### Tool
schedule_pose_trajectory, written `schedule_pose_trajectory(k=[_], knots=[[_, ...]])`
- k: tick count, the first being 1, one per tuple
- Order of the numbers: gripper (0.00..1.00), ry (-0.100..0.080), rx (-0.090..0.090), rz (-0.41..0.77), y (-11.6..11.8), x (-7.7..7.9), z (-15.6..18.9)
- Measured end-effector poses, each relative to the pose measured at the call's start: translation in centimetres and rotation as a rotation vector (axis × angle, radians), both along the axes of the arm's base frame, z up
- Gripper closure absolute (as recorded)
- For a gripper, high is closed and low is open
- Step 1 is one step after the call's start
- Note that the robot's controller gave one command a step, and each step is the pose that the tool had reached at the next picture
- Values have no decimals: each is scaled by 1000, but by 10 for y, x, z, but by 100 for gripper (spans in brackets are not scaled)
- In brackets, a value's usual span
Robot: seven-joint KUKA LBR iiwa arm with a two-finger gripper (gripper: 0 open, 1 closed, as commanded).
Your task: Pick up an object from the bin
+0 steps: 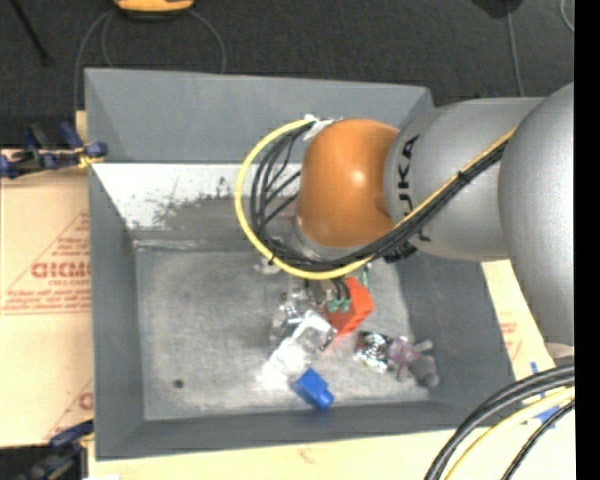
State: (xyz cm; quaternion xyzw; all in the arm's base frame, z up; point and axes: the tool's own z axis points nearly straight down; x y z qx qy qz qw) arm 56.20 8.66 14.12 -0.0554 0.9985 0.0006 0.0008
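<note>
My gripper [300, 315] hangs low over the front right part of the bin floor, mostly hidden under the arm's orange cover. Right beside it, to the right, lies an orange-red angular thing [353, 304]. A white, partly see-through thing [285, 356] lies just in front of the gripper and seems to touch it. A small blue block [314, 391] rests in front of that, close to the bin's front wall.
A crumpled silvery thing [371, 349] and a grey-purple lumpy thing [416, 361] lie further right near the front right corner. The arm and its yellow and black cables cover the bin's right back part. The left half of the floor is bare grey metal.
</note>
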Motion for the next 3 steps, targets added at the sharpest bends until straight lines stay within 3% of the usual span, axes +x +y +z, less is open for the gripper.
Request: schedule_pose_trajectory(k=[1,2,3], knots=[[0,4,-2,-54,-60,-71,12],[100,-1,-1,-49,-58,-68,12],[100,2,-3,95,-38,-50,-37]])
